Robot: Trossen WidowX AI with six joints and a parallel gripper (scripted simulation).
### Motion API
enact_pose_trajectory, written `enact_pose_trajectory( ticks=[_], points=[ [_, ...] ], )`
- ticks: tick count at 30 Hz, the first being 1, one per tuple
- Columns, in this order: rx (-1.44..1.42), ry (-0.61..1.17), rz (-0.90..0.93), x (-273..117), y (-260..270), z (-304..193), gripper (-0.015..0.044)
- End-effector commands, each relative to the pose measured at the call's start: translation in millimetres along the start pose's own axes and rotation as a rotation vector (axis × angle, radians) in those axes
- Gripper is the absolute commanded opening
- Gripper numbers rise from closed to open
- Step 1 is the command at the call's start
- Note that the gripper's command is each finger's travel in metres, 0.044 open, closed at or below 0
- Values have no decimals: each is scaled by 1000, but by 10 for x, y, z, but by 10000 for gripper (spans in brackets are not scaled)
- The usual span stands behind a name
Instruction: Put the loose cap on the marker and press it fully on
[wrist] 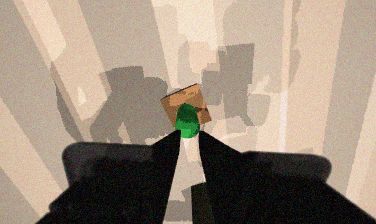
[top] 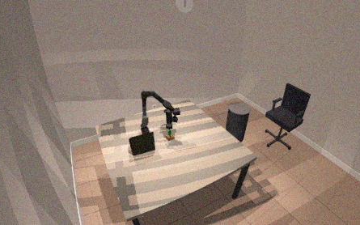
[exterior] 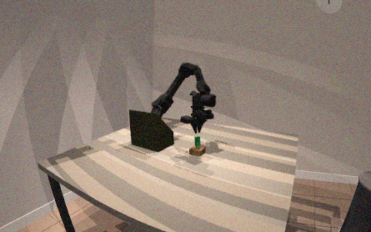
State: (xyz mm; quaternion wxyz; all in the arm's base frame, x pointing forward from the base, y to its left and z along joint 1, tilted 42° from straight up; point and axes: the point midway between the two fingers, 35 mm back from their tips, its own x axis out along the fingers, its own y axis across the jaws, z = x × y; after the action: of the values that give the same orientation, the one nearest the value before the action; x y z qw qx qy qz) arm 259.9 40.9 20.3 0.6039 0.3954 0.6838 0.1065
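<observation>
Striped table (exterior: pixel 246 175) — black box (exterior: pixel 149 130) beside holder block (exterior: pixel 197 151); pincer (exterior: pixel 196 130) slightly apart, empty, above green cap (exterior: pixel 196 141).

- Plain grey walls (top: pixel 101 44) meet in a corner, crossed by broad bands of light and shadow.
- A white baseboard (top: pixel 336 159) runs along the foot of the wall.
- The floor (top: pixel 315 190) is tan square tiles.
- A striped tabletop (top: pixel 182 170) stands on dark legs (top: pixel 239 180).
- A black office chair (top: pixel 287 113) sits near a dark cylindrical bin (top: pixel 237 120).
- A round wall clock (exterior: pixel 329 4) hangs high up.
</observation>
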Motion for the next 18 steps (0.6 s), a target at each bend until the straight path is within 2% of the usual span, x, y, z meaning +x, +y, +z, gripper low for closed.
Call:
enact_pose_trajectory(
  ticks=[1,18],
  points=[
    [-465,-3,-1,-54,19,-41,0],
    [-465,-3,-1,-30,19,-41,0]
  ],
)
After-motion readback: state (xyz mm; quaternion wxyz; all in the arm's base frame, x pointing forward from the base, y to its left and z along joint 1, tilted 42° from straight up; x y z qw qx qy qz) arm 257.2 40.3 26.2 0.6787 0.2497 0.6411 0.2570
